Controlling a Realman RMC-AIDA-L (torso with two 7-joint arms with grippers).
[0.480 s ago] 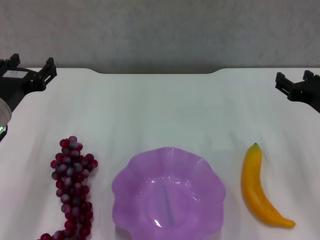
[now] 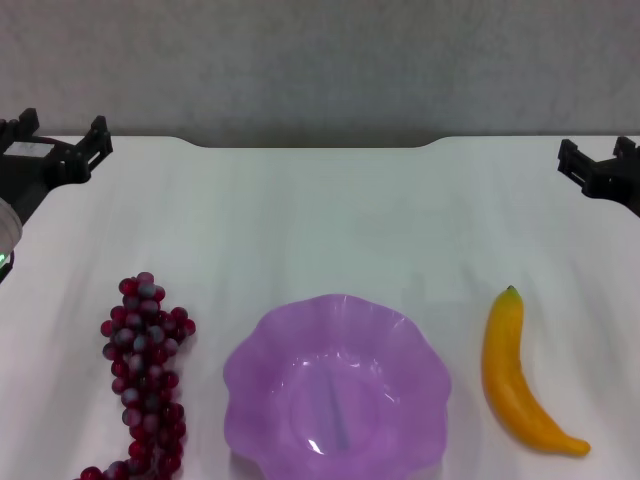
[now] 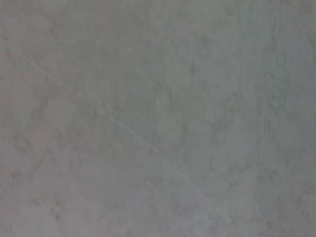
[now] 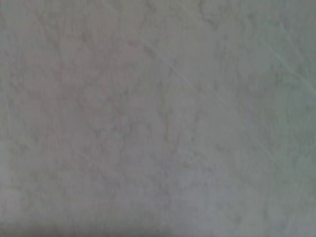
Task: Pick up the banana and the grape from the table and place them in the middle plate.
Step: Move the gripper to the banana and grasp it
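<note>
Right now I see the banana (image 2: 517, 380) lying flat near the table's (image 2: 320, 220) front right corner. It is smooth, curved and yellow-orange, with a small dark green tip. Its long axis runs roughly from the far edge toward the near edge: the green tip points at the far edge, the other end swings toward the near right corner, and the outer bulge of its curve faces the plate.

The grape (image 2: 145, 375) bunch lies near the front left corner, a long cluster of small dark red-purple rounds, some with a greyish bloom. Its long axis also runs far to near, with the broad end toward the far edge and the tail trailing off at the near edge.

Between them, at the middle of the near edge, sits the plate (image 2: 420, 345), translucent purple with a wavy scalloped rim. Nothing lies in it, and it touches neither fruit.

My left pincer (image 2: 58, 145) hangs at the far left corner, well apart from the grape, its two dark fingers spread with a gap between them and holding nothing. My right pincer (image 2: 600, 165) hangs by the far right corner, well apart from the banana, its fingers likewise spread and bare.

Both wrist views show only a blurred grey mottled surface.
</note>
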